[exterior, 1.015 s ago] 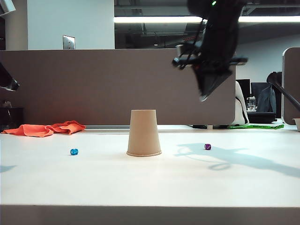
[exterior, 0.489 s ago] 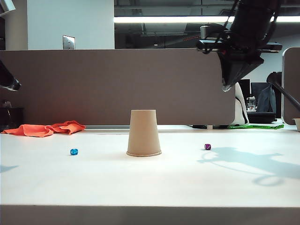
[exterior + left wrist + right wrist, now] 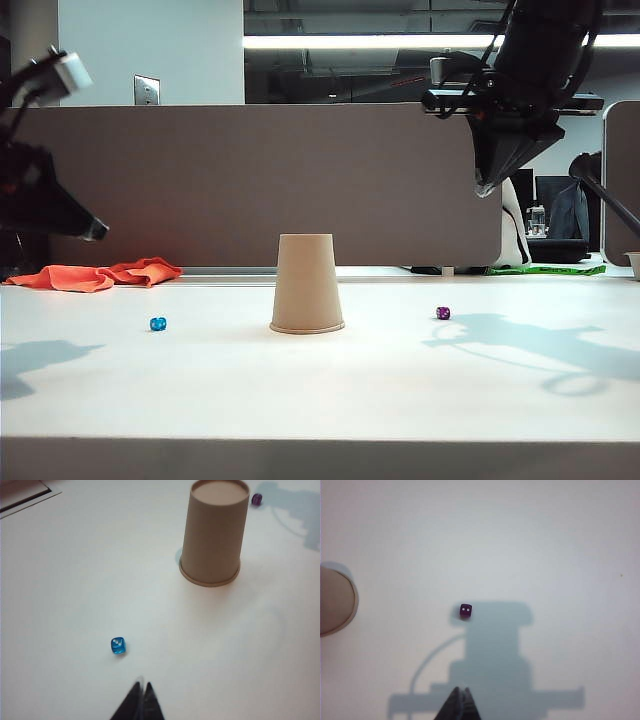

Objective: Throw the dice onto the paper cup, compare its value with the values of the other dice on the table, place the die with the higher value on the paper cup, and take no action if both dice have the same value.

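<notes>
- We see our left gripper [image 3: 92, 231] hanging in the air well to the left of the plain tan paper cup [image 3: 307, 284], its jaws pressed together and holding nothing; from its wrist camera the fingertips point at the table just short of the blue die, so we judge it is lining up for a pick
- The tiny bright blue glossy die [image 3: 158, 324] lies on the white table [image 3: 320, 400] to the left of the cup, well apart from it; a face with pale pips is up, seemingly three, though we cannot be sure
- The cup stands upside down, rim on the table, which leaves its flat base on top as a small platform for a die; nothing sits on it
- The tiny dark purple die [image 3: 443, 313] lies right of the cup, showing two pips upward in the right wrist view [image 3: 465, 611]
- Our right gripper [image 3: 483, 186] hangs high above and to the right of the cup, jaws shut and empty, clear of the purple die beneath it, which suits the lower value staying put
</notes>
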`<state>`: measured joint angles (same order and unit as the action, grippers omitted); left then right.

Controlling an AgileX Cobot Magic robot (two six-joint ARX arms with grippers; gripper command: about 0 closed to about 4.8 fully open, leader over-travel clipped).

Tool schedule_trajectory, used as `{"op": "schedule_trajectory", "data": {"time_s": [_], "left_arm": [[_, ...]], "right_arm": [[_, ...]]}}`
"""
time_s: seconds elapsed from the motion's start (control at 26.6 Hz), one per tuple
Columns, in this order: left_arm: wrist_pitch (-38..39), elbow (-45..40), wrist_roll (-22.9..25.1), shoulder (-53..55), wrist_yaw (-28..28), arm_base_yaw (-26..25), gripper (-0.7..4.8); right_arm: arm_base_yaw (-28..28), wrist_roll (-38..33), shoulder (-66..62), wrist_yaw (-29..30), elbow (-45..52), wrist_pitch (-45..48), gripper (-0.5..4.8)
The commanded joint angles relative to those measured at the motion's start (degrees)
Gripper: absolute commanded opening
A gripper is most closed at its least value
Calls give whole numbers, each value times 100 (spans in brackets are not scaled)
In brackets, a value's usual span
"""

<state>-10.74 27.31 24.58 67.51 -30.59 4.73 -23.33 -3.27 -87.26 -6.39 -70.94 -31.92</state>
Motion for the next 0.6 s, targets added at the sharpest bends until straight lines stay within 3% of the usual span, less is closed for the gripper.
{"op": "schedule_trajectory", "data": {"time_s": [0.04, 0.19, 0.6], "left_arm": [[-507, 7, 337, 289, -15, -2, -5], [-758, 7, 420, 555, -177, -2, 81], [-1261, 9, 413, 1303, -422, 0, 122]], "right_arm": [[-9, 28, 26, -7, -9, 232, -1], [-9, 26, 26, -7, -9, 398, -1], [-7, 26, 26, -9, -9, 354, -1]]}}
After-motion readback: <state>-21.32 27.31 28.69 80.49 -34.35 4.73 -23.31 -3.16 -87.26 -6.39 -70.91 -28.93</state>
